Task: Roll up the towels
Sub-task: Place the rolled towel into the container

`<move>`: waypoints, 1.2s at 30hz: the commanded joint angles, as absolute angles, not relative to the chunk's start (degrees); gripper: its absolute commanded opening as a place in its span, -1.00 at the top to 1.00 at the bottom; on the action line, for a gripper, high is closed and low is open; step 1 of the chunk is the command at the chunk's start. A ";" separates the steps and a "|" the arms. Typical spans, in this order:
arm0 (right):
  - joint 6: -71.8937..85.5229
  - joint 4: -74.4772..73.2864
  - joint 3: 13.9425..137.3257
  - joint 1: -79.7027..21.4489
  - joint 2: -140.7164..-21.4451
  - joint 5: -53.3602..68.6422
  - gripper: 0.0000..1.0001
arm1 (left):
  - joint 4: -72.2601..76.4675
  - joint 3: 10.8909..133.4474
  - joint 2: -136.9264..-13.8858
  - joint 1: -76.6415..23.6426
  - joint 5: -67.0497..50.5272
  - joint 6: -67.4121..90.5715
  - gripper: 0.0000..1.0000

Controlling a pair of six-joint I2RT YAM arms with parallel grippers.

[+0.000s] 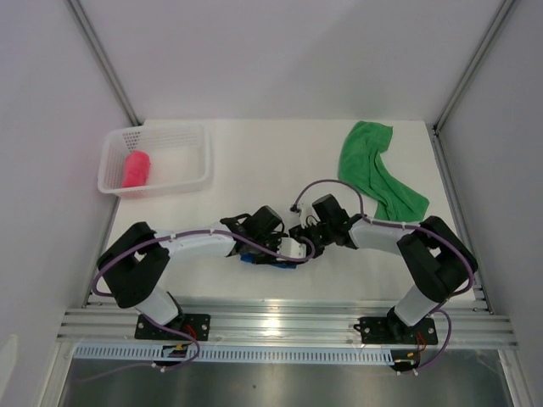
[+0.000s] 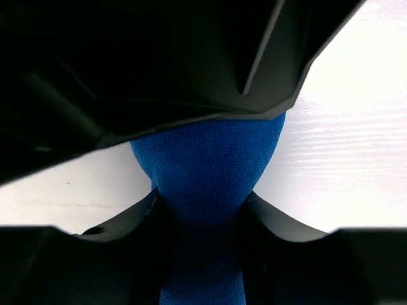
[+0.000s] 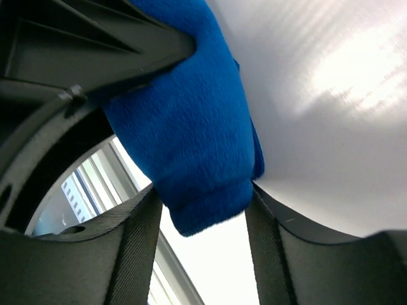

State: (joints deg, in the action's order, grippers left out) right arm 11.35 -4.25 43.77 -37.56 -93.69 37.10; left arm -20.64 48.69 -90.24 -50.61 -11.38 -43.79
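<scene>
Between both sets of fingers, the blue towel looks bunched and folded, squeezed by the left gripper, the hold of the right gripper impossible to tell; the pink towel lies rolled in the basket, the green towel well apart, unrolled.

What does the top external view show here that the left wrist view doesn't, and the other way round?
Only top external: the rolled pink towel in the white basket, the green towel lying unrolled at the far right, and both arms reaching to one spot near the front edge. Only left wrist: the left gripper pinching the blue towel, which narrows between its fingers. Both: the blue towel and the white table.
</scene>
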 commanded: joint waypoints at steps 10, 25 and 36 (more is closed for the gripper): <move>6.95 -17.66 46.41 -30.68 -83.85 30.33 -0.20 | -26.19 46.14 -94.57 -51.68 -12.65 -39.38 -0.28; 7.73 -19.25 42.80 -27.95 -74.19 26.02 -0.20 | -26.46 49.30 -96.50 -51.95 -10.28 -27.07 0.66; 7.29 -21.27 45.00 -26.02 -73.04 22.76 -0.21 | -30.76 60.55 -87.81 -36.93 -15.02 -19.18 0.99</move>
State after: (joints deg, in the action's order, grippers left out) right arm 7.64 -20.25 42.96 -26.59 -74.08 24.49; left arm -27.40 55.31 -92.47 -42.44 -12.19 -24.93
